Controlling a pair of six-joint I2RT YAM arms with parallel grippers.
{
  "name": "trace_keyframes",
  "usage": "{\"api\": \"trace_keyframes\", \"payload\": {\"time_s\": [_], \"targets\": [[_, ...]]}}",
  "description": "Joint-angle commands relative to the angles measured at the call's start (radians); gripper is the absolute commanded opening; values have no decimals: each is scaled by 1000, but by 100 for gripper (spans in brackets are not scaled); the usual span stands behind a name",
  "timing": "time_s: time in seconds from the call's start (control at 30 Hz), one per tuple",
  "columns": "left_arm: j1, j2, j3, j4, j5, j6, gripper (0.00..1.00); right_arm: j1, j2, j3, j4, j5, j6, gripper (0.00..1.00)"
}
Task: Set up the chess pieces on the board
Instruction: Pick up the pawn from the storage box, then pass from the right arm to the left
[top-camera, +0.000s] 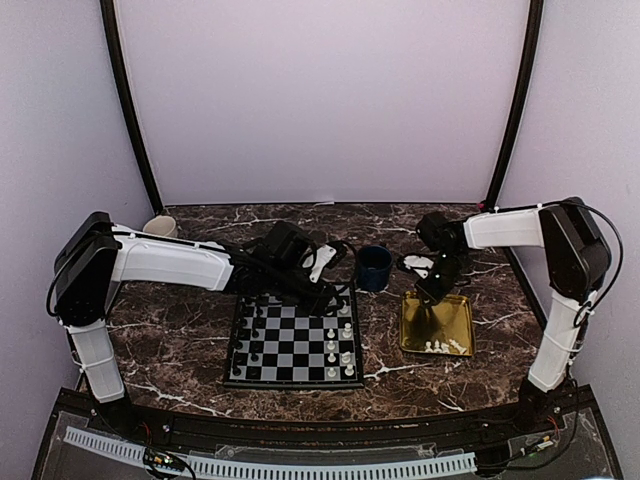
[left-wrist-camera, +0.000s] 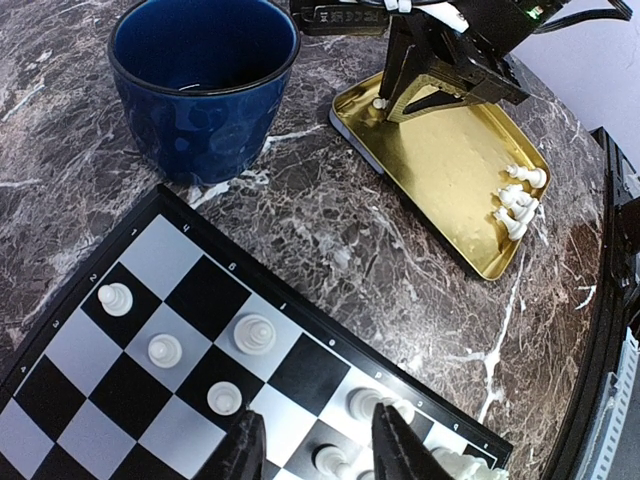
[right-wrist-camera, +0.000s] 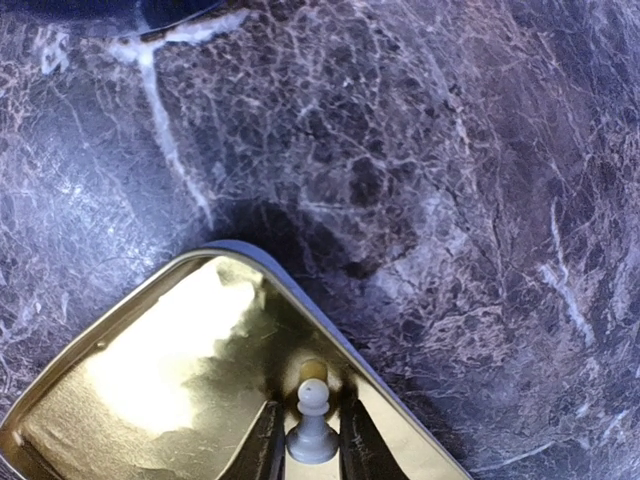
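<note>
Since the pawn (right-wrist-camera: 312, 430) is a tiny moulded plastic piece, it should weigh almost nothing, stay rigid under a pinch, and be smooth enough to squirt out of a skewed one. Best hold, as judged: low on the flared base, fingers square to it. The thin neck and round head give little to bear on.

Position: lying on its side in the far corner of the gold tray (right-wrist-camera: 150, 400), close to the rim.

Right hand (right-wrist-camera: 311, 412): fingers flank the base on both sides with no gap visible, so it reads as clamped on the pawn. Whether the pawn rests on the tray floor or hangs just clear cannot be told. The right arm reaches inward, with the wrist bent steeply down over that corner.

Other white pieces (left-wrist-camera: 515, 200) lie bunched at the tray's near end, well apart from the pawn. A blue mug (left-wrist-camera: 205, 80) stands on the marble counter (right-wrist-camera: 420, 200) between tray and board (left-wrist-camera: 205, 295). More white pieces stand along the board's tray-side edge.

Left hand (left-wrist-camera: 320, 450): low over the board's far right corner, fingers apart, nothing clamped. The left arm is stretched across the counter toward it.
</note>
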Motion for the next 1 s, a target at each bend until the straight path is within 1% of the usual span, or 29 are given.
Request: {"api": "trace_keyframes", "payload": {"time_s": [0.0, 0.07, 0.1, 0.27, 0.4, 0.47, 0.53, 0.6, 0.73, 0.83, 0.97], "targets": [[-4, -20, 27, -19, -6, -4, 39, -17, -19, 0, -14, -6, 3, 19], [-5, -23, 29, -20, -8, -4, 39, -27, -57, -3, -12, -25, -6, 17], [-5, -24, 31, -19, -9, -4, 39, -31, -76, -4, -11, -62, -18, 16], [-4, -18, 42, 15, 23, -32, 39, -32, -173, -22, -10, -316, -114, 15], [-3, -13, 53, 47, 61, -85, 39, -8, -240, -31, 3, -478, -163, 15], [1, -16, 40, 91, 95, -129, 39, 23, -276, -33, 20, -543, -199, 16], [11, -22, 11, 172, 142, -201, 39, 51, -316, -33, 44, -586, -225, 16], [25, -32, -47, 300, 199, -294, 40, 77, -340, -66, 73, -615, -243, 17], [57, -24, -133, 540, 294, -474, 41, 129, -336, -53, 111, -646, -257, 17], [71, -1, -157, 652, 342, -565, 42, 165, -299, 3, 98, -661, -272, 18], [74, 15, -175, 749, 382, -631, 42, 199, -252, 40, 102, -652, -275, 18]]}}
